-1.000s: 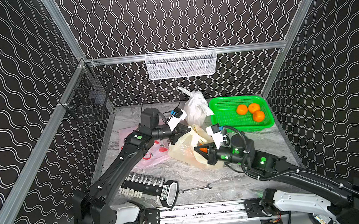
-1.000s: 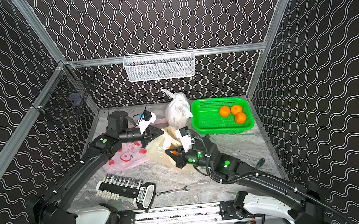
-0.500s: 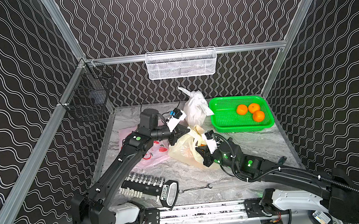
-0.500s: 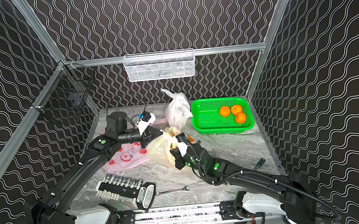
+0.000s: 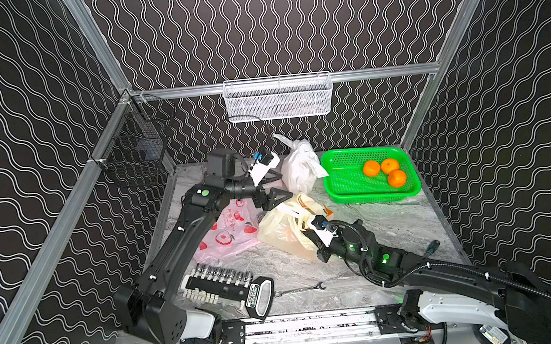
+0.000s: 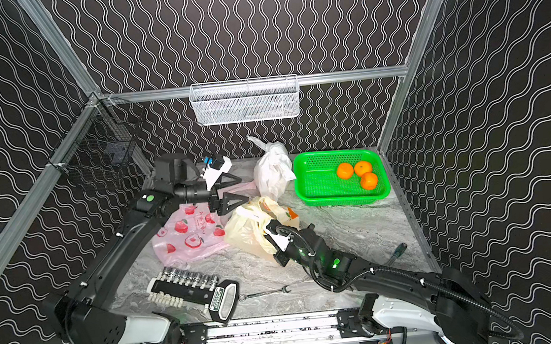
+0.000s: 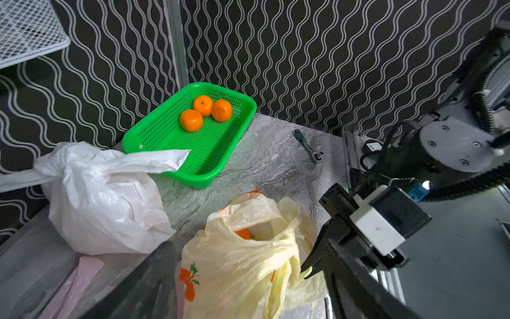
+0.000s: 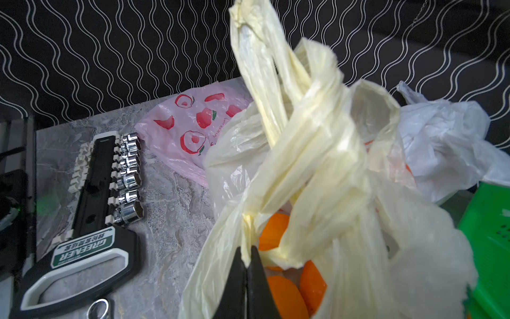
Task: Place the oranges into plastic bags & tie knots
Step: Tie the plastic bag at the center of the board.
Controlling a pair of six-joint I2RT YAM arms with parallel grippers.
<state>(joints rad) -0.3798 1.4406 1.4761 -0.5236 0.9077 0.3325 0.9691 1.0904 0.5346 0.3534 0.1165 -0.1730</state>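
Two pincers attend the yellowish bag (image 5: 279, 229) on the tabletop (image 5: 392, 216). On its near side the right pincer (image 8: 247, 259) is clamped tight on a twisted handle (image 8: 303, 165), with oranges (image 8: 284, 298) showing inside, and just over its far side the left pincer (image 5: 277, 185) gapes wide, holding nothing. The film looks thin, limp and slippery, anchored only by the fruit, so the bunched handle seems the surest hold; beyond the bag, three more oranges (image 5: 386, 170) lie in the green basket (image 5: 334, 188).
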